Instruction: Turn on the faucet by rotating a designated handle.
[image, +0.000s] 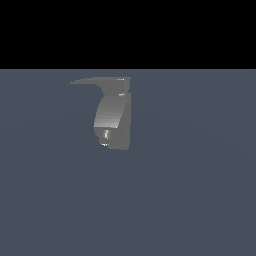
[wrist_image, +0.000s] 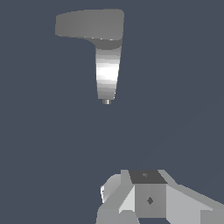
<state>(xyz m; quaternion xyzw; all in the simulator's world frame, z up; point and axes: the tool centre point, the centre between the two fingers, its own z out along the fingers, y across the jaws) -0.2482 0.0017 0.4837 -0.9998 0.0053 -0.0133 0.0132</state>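
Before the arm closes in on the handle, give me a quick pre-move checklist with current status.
1. Faucet in sight in both views: ok.
2. Handle located: ok, a thin blade on top of the faucet, pointing toward the exterior view's left.
3. Handle free of contact: ok, nothing touches it in either view.
4. Gripper clear of the faucet: ok, open floor lies between them in the wrist view; the arm is out of the exterior view.
5. Jaw state: cannot tell, only part of the gripper body shows, fingertips not visible.
6. Alignment with the handle: not ok, the gripper is not yet at the blade.
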